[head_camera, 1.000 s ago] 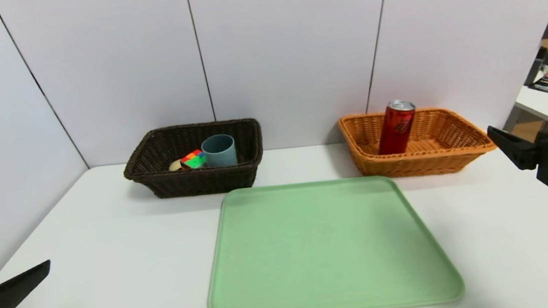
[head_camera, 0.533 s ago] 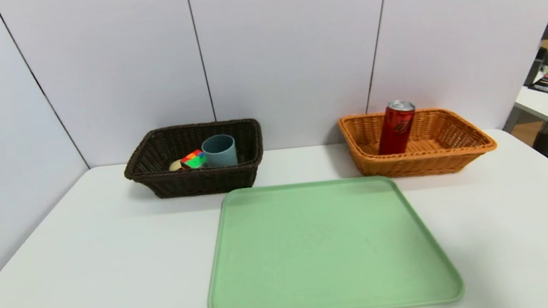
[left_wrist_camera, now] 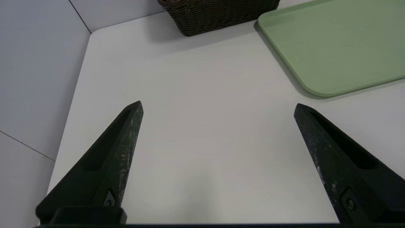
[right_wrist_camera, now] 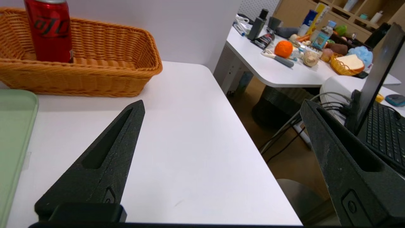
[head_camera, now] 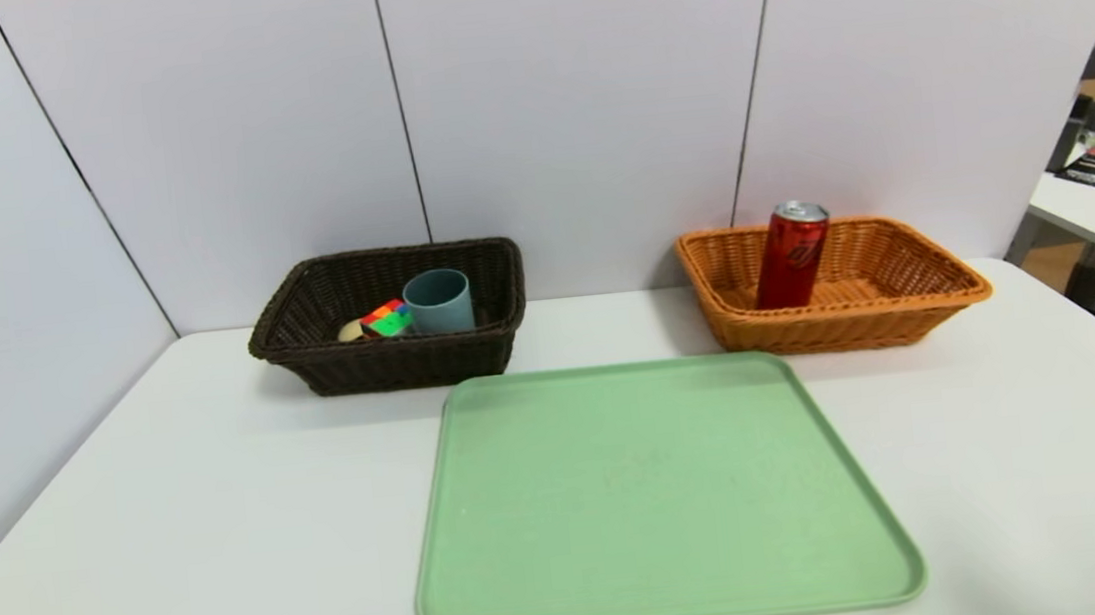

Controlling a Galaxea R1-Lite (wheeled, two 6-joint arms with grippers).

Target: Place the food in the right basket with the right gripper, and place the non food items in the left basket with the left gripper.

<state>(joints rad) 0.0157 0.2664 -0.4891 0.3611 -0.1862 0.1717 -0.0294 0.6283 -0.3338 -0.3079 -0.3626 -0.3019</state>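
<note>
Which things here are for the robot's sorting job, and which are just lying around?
For the job:
- red can
- orange-tan basket
- puzzle cube
- blue-grey cup
- dark brown basket
- left gripper
- right gripper

Just lying around, on the other table:
- orange ball-like thing
- clear bottle with a blue cap
- bread-like slice in a small yellow basket

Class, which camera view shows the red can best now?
The head view: it shows the whole can, silver top included, standing in the orange basket. The right wrist view cuts off its top; the left wrist view does not show it.
</note>
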